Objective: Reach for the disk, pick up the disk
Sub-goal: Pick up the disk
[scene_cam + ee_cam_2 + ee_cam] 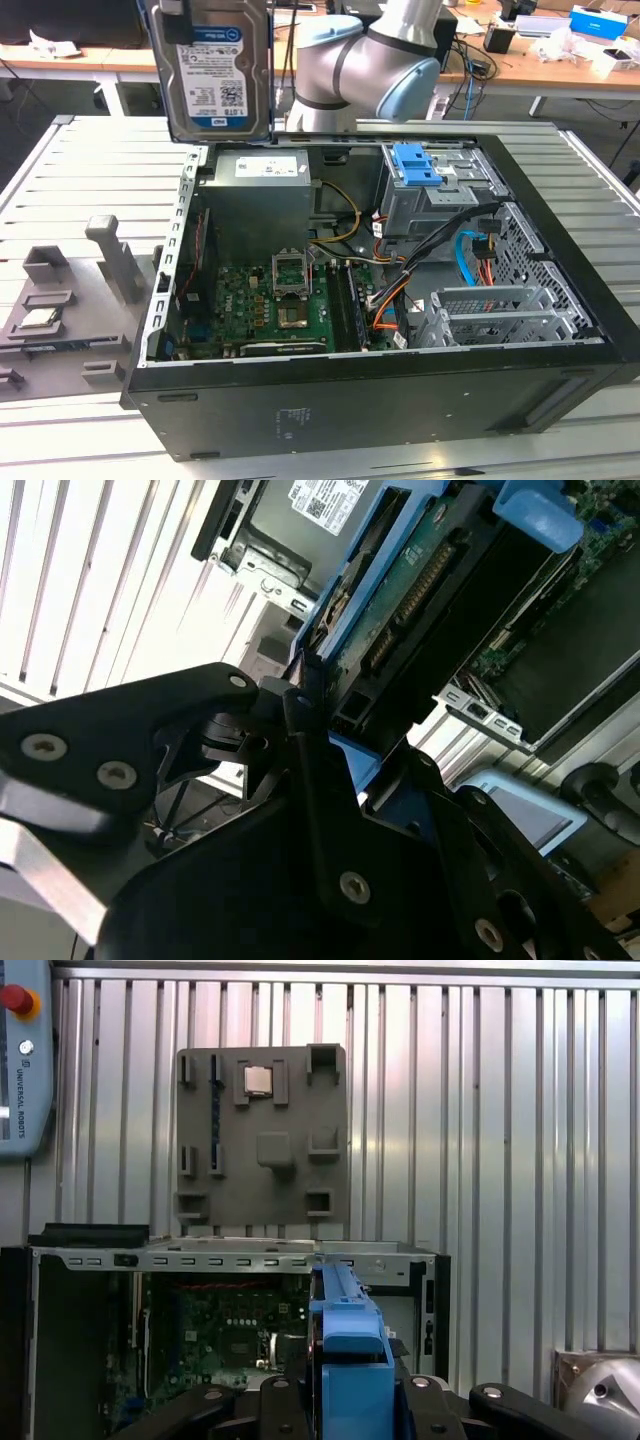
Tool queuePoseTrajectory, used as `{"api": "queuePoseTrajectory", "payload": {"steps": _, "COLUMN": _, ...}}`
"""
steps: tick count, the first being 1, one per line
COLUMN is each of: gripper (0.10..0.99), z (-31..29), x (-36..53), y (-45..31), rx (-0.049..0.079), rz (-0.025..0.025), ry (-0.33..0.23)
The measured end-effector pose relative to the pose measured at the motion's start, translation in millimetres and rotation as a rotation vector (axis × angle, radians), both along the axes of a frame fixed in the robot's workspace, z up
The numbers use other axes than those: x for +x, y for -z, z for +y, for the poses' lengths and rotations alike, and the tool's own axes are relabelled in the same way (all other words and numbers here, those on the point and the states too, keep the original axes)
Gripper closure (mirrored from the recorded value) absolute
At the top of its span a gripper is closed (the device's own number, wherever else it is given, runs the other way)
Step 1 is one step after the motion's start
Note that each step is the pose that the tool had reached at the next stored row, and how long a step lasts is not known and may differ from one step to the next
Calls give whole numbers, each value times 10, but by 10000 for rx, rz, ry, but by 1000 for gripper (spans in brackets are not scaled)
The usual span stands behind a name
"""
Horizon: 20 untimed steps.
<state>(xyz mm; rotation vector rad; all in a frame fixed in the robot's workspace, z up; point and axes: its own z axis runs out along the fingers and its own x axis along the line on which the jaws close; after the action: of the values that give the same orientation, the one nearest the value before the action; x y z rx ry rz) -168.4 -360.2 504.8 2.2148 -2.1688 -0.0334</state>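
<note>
Disk held upright above the case — arm raised, claw clamped on it.

The arm, a grey tube with pale blue joint caps, stands at the far side of the scene, its elbow bent toward the exterior view's left. In both wrist views its black jaws are closed from either side on the disk, clamping its edges. In the exterior view the disk hangs upright.
</note>
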Motion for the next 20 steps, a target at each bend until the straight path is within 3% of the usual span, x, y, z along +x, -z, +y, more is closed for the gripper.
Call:
{"api": "queuePoseTrajectory", "payload": {"steps": 12, "gripper": 722, "z": 14, "x": 476, "y": 30, "rx": 0, "rz": 20, "ry": -1}}
{"api": "queuePoseTrajectory", "payload": {"steps": 17, "gripper": 722, "z": 22, "x": 763, "y": 54, "rx": -1, "rz": 35, "ry": -2}}
{"api": "queuePoseTrajectory", "payload": {"steps": 20, "gripper": 722, "z": 26, "x": 890, "y": 63, "rx": 0, "rz": 40, "ry": -2}}
